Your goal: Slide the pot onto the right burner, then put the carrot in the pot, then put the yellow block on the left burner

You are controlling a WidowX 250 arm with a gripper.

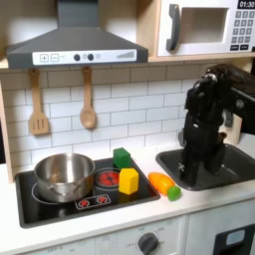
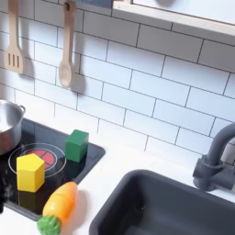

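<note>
In the first exterior view the pot (image 1: 65, 175) sits on the burner at this view's left end of the black cooktop (image 1: 30, 211). The other burner (image 1: 106, 179) is only part clear: the yellow block (image 1: 128, 180) stands at its edge and a green block (image 1: 122, 157) just behind it. The carrot (image 1: 164, 185) lies on the white worktop (image 1: 199, 204) beside the cooktop. The arm is up over the sink (image 1: 235, 166), well apart from all of it; its hand (image 1: 191, 171) is too dark for me to tell whether it is spread or pressed together.

The likely trouble is in the slide: a pot pushed across would probably meet the yellow block and perhaps the green one, shoving them off the cooktop or towards the carrot. A push high on the low wall could also tip the pot.

In the second exterior view the yellow block (image 2: 30, 172) plainly stands at the edge of the burner's (image 2: 50, 150) red rings, the green block (image 2: 77, 144) at their rim, and the pot (image 2: 8, 123) close at this view's left. The carrot (image 2: 57, 204) lies near the cooktop's corner, so a displaced block could knock it towards the sink (image 2: 174, 207).
</note>
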